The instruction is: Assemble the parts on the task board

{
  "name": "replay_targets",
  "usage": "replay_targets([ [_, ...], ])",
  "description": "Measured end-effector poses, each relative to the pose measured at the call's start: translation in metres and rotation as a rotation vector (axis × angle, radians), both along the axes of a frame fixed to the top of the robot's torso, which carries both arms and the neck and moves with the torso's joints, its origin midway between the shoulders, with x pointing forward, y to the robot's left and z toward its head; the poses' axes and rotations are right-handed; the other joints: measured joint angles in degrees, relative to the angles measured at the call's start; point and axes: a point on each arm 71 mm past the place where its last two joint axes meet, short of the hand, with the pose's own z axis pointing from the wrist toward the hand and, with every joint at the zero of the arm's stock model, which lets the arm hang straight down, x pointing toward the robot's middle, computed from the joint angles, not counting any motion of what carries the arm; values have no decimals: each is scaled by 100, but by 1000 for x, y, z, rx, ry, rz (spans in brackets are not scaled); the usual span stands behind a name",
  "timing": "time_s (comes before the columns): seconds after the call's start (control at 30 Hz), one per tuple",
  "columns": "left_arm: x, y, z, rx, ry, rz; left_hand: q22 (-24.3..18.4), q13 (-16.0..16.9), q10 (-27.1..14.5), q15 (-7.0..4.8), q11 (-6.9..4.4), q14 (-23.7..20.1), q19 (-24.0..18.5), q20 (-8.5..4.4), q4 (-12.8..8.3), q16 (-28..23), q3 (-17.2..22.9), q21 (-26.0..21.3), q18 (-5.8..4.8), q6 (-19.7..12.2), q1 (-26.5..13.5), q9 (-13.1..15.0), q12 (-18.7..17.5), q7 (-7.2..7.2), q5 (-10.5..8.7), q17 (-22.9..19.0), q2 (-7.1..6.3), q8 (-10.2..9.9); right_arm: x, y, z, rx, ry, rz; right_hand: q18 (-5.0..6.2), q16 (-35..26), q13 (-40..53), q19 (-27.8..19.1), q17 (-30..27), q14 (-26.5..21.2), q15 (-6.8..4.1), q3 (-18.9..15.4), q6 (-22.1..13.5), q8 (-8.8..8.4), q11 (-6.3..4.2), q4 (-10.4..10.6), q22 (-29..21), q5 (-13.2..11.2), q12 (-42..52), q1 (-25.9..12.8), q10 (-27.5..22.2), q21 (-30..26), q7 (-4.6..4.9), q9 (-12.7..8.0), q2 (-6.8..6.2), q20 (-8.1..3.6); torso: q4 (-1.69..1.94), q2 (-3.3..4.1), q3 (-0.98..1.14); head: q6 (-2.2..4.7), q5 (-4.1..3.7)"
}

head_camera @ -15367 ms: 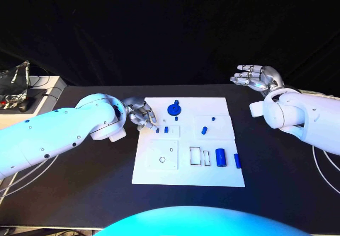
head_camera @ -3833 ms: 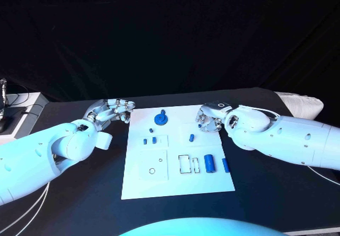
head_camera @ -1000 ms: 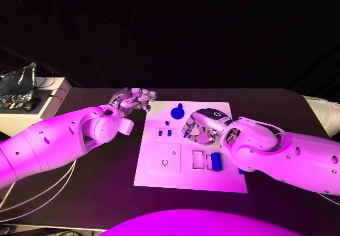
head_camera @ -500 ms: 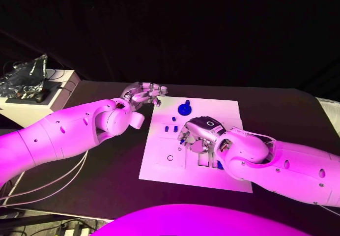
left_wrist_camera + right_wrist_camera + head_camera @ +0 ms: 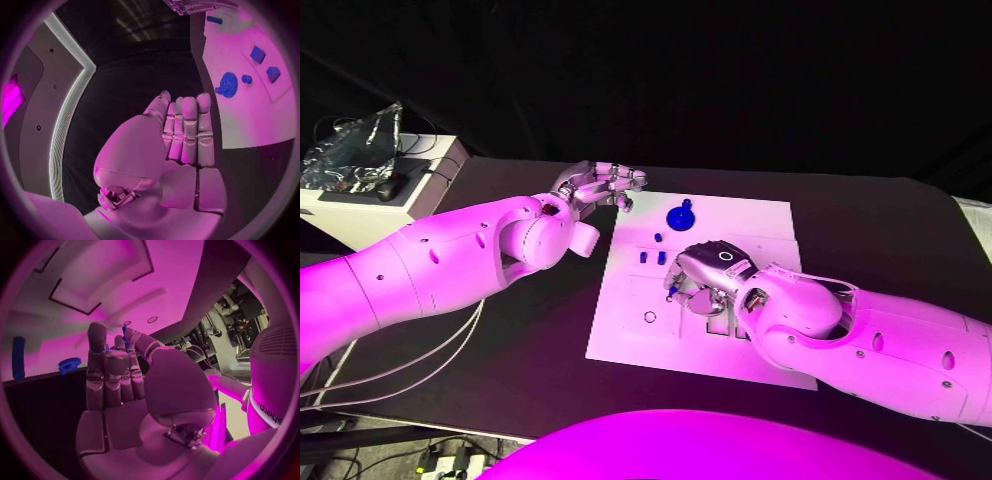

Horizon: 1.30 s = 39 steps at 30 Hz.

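The white task board (image 5: 635,338) lies mid-table. My right hand (image 5: 705,284) hovers over its middle and pinches a small blue part (image 5: 672,294) at its fingertips; the right wrist view shows that blue part (image 5: 124,329) between thumb and finger. A blue gear (image 5: 681,216) stands at the board's far edge, with two small blue blocks (image 5: 651,257) and a tiny peg (image 5: 655,238) nearer. My left hand (image 5: 602,185) floats empty off the board's far left corner, fingers extended (image 5: 185,129). The left wrist view shows the gear (image 5: 226,84) and blocks (image 5: 257,53). A blue cylinder (image 5: 19,357) lies on the board.
A white box (image 5: 355,205) carrying crumpled foil (image 5: 355,153) and cables sits at the table's far left. An empty round hole (image 5: 649,317) marks the board's near left square. Bare black table (image 5: 516,330) stretches left of the board.
The camera has shifted. My right hand has slid toward the board's near side, now holding the small blue part. My left hand stays by the far left corner.
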Motion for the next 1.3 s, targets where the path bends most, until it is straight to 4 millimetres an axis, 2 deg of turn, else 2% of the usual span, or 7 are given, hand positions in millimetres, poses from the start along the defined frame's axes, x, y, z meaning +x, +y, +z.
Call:
replay_targets([
  [0.17,0,1,0,1,0,1,0,0,0,0,0,0,0,0,0,0,0,0,0,0,0,0,0,0,0,0,0,0,-3,2,0,-3,2,11,1,0,0,109,0,0,0,0,11,-5,1,0,258,0,9,0,-1,-266,15,2,0,-7,1,0,5,-1,8],
  [0.7,0,2,0,5,2,3,-1,-14,0,0,0,0,0,0,0,-22,0,-31,0,0,0,0,0,0,0,6,0,24,-5,1,-1,-11,4,15,1,-1,-4,110,0,0,0,-2,17,8,-12,0,258,-13,23,1,11,-266,24,3,0,-7,1,-3,5,-1,55],
  [1.3,0,3,-1,8,4,4,3,-32,0,0,0,0,-1,0,0,-22,0,-65,0,0,0,0,0,0,0,13,0,24,-2,-1,-2,-21,4,10,1,-4,-5,109,0,0,0,-10,7,-4,-11,-7,257,2,1,2,10,-266,31,2,-1,-5,-1,-3,2,-1,46],
])
